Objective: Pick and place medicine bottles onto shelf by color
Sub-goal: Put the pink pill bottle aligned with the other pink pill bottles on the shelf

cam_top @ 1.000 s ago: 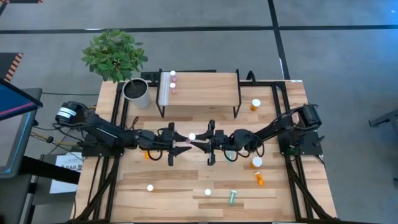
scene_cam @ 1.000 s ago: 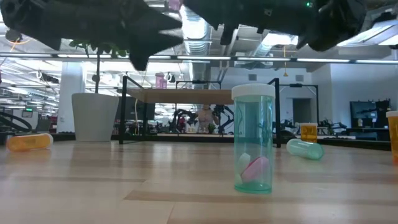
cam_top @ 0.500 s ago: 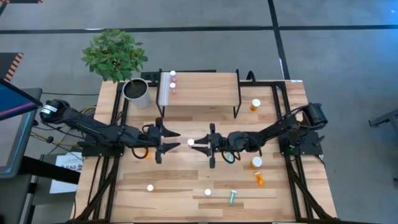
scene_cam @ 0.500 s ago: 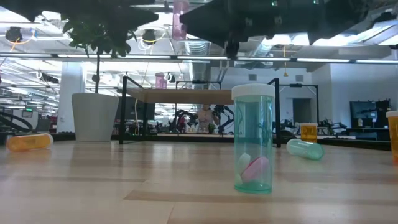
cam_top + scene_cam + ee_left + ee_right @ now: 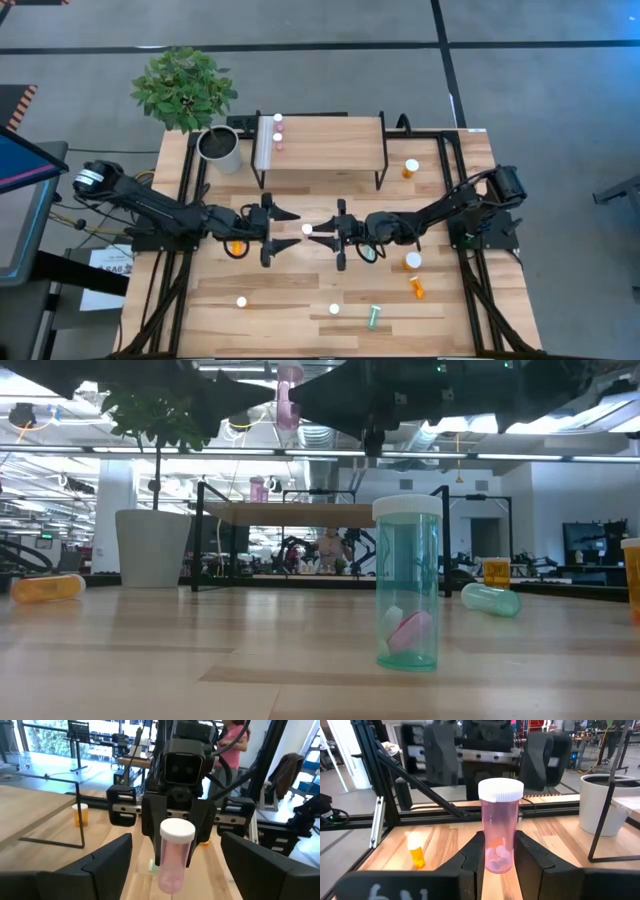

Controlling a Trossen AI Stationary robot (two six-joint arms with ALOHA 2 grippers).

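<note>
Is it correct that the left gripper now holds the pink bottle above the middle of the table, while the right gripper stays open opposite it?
Not quite: the grippers are swapped. The right wrist view shows the right gripper shut on the pink bottle; the left wrist view shows the left gripper open opposite it. The rest is right: above the middle of the table.

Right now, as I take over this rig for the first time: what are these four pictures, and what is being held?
Two dark robot arms work at a wooden table. One picture looks straight down, one looks level across the tabletop, and one sits on each wrist. The right gripper is shut on a pink bottle with a white cap, held above the table's middle. The left gripper faces it, open and empty. More bottles lie around, among them a teal bottle standing upright. The shelf at the far side carries two small bottles near its white strip, beside a plant pot.
</note>
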